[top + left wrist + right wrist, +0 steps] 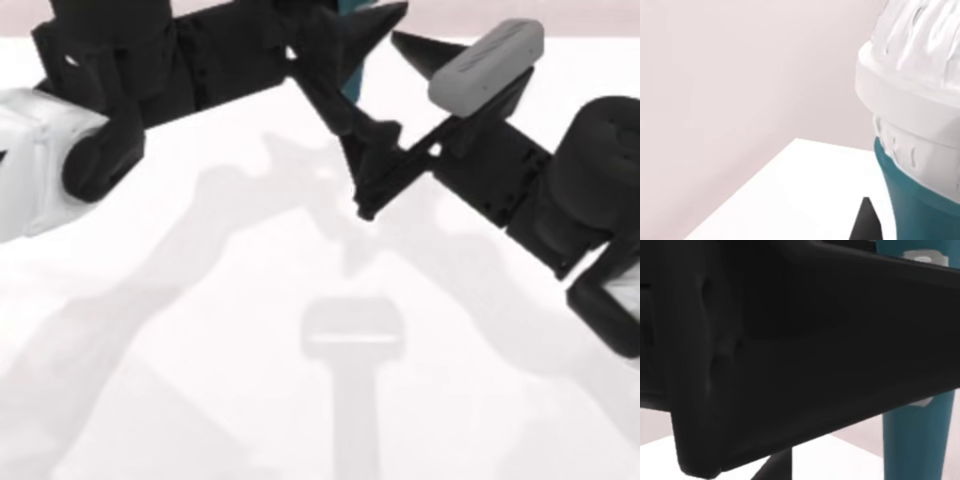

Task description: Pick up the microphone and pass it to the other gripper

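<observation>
At the top view's upper center, your left gripper [345, 45] fingers clamp the upright microphone [352, 75], while the right gripper [400, 95] fingers spread open just beside its handle.

The microphone [920, 200] has a smooth teal plastic-looking handle and a glossy white ribbed head. The table [200, 400] looks matt white.

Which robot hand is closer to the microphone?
Left. The left gripper is right at the microphone, apparently holding it; the right gripper reaches in beside it.

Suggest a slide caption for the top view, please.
Both grippers, left and right, meet at the teal microphone above the table.
</observation>
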Available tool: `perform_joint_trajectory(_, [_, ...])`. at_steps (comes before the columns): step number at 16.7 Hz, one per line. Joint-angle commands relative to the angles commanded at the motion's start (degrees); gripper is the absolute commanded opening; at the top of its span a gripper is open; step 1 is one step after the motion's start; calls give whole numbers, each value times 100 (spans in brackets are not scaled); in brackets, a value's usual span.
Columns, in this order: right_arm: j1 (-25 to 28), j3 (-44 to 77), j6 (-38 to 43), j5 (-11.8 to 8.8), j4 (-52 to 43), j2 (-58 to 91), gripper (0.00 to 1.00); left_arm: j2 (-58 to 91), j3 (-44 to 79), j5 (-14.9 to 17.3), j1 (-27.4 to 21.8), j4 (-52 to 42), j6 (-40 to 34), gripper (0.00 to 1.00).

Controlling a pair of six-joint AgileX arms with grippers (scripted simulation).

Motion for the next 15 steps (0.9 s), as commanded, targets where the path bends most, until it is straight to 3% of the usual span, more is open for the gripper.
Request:
perform_joint_trajectory(5, [-20, -34, -15, 15, -3, 12, 100, -28, 17, -8, 12, -8, 18, 0])
perform_joint_trajectory(12, [-193, -1352, 13, -203, 74, -1211, 100, -389, -326, 659, 782, -58, 47, 0])
perform_joint_trajectory(15, [-212, -1545, 18, -253, 103, -1403, 100, -457, -390, 782, 927, -67, 53, 0])
